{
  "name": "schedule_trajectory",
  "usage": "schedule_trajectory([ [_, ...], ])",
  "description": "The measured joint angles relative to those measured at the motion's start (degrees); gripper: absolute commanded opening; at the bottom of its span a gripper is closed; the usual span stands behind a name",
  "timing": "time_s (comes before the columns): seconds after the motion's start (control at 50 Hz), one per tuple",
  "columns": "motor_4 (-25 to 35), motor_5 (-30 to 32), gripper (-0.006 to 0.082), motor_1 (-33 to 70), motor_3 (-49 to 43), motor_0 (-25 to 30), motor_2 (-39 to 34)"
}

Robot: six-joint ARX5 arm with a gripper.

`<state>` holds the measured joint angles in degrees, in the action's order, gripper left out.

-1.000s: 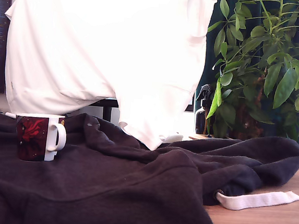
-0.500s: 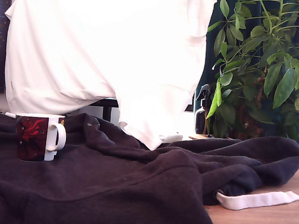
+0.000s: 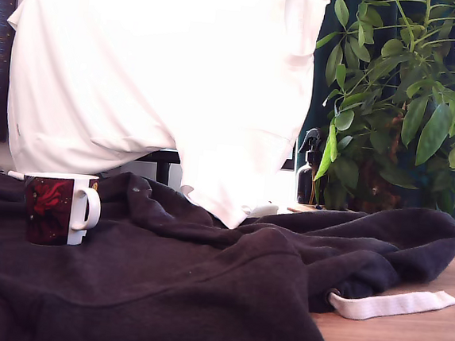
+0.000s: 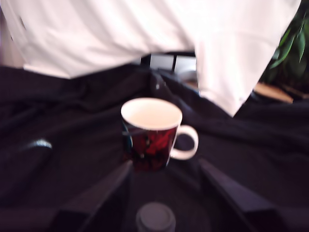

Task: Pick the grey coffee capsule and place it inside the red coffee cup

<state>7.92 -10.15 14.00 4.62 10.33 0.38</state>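
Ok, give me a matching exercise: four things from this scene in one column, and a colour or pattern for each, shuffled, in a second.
Things
1. mug
2. capsule
3. strap
4. plant

Colours
A. green
B. grey
C. dark red and black print, white handle
D. off-white

Pairs: 1-C, 2-B, 3-D, 4-A

White cloth (image 3: 157, 68) hangs beside a leafy plant (image 3: 401, 98).
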Motion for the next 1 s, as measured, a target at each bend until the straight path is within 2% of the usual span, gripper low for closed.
schedule_trajectory([
  [0.28,-0.72,2.86,0.0795,11.04,9.81,0.92,0.0],
  [0.58,-0.79,5.68,0.0792,28.74,21.09,0.92,0.0],
  [1.0,-0.76,5.84,0.0791,51.56,40.22,0.92,-0.04],
])
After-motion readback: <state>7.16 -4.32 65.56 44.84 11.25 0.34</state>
